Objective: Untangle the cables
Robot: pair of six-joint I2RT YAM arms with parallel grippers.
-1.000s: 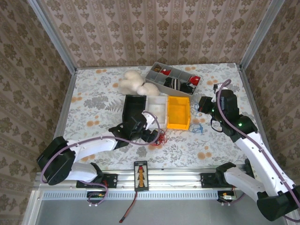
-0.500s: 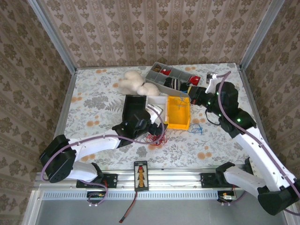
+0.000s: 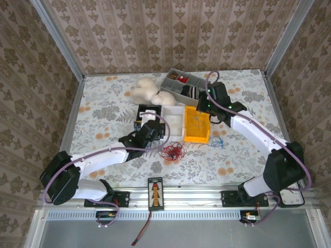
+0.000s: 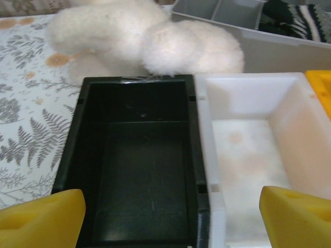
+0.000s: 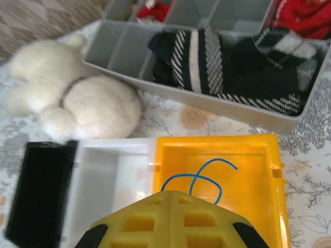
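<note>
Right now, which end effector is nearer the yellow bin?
Right. The right end effector hovers over the yellow bin; the left end effector hangs above the black bin, the white bin between them.

open bins point(image 3: 150, 107) point(image 3: 175, 116) point(image 3: 194, 130): 3
grey tray point(image 3: 178, 85): 1
plush toy point(image 3: 147, 90): 1
red cable point(image 3: 173, 151): 1
blue cables point(image 5: 207, 164) point(image 3: 217, 140): 2
robot arms point(image 3: 103, 157) point(image 3: 253, 129): 2

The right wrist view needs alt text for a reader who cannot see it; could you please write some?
A thin blue cable loops inside a yellow bin, just above the shut yellow jaws. Left of it sit a white bin and a black bin; behind are a white plush toy and a grey tray of striped knitwear.
</note>
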